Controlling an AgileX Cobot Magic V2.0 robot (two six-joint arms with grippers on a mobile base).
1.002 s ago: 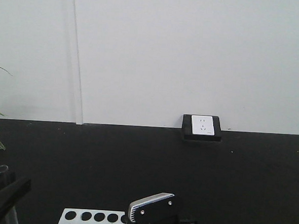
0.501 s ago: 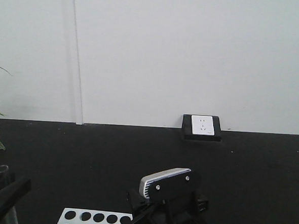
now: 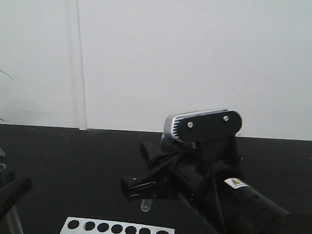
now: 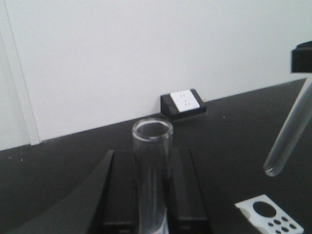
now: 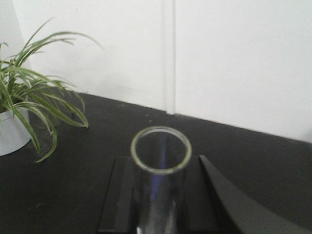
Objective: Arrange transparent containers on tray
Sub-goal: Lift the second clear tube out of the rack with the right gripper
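Each gripper holds one transparent container, a clear glass test tube. In the left wrist view, my left gripper (image 4: 152, 163) is shut on an upright tube (image 4: 152, 146) whose open rim stands above the fingers. In the front view this gripper (image 3: 3, 195) sits at the bottom left. My right gripper (image 3: 137, 187) is raised mid-frame and shut on a second tube. That tube's rounded bottom (image 3: 146, 205) hangs above the white holed plate (image 3: 118, 232). The right wrist view shows this tube (image 5: 161, 161) between the fingers. The same tube (image 4: 288, 136) hangs at the right of the left wrist view. The tray is partly in view.
A black tabletop runs back to a white wall. A white wall socket in a black frame (image 4: 184, 100) sits at the table's far edge. A potted spider plant (image 5: 29, 97) stands at the far left. One corner of the holed plate (image 4: 270, 219) shows at the lower right.
My right arm has risen from the bottom edge to mid-frame, lifting its tube clear above the holed plate and covering the wall socket. The left gripper has barely moved.
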